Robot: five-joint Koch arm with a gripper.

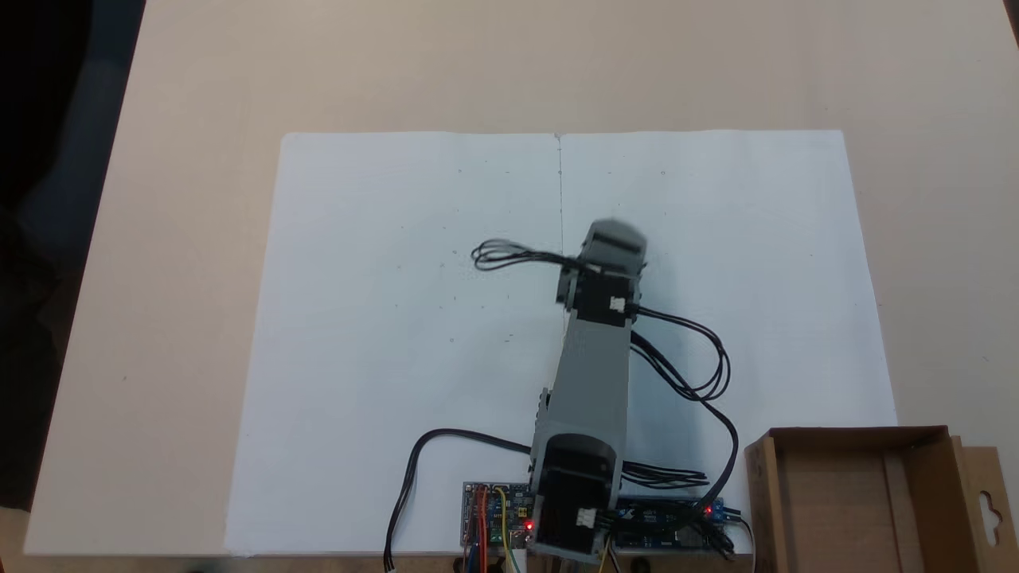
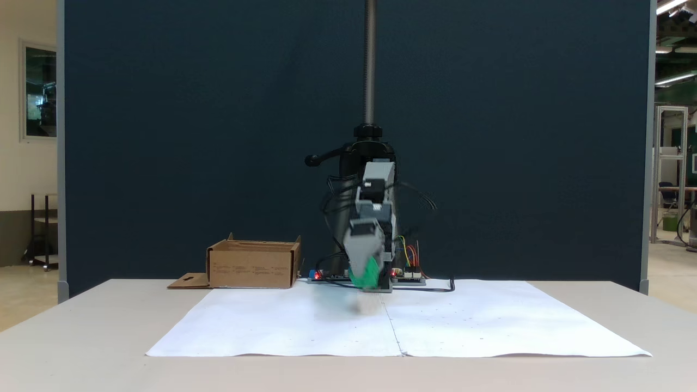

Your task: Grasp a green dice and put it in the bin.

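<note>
In a fixed view from the front, a blurred green dice (image 2: 369,274) hangs at the tip of my gripper (image 2: 367,280), a little above the white paper, and the jaws look shut on it. Seen from above, the gripper (image 1: 611,237) is a blurred grey block over the paper's middle, just right of the centre seam, and it hides the dice. The bin (image 1: 856,434) is a brown cardboard box at the near right corner beside the arm's base. From the front, the bin (image 2: 253,265) stands left of the arm.
A white paper sheet (image 1: 382,318) covers the beige table. Circuit boards (image 1: 493,513) with red lights sit at the arm's base. Black cables (image 1: 700,358) loop out to both sides of the arm. The bin's flap (image 1: 987,501) with a hanger hole lies flat on its outer side.
</note>
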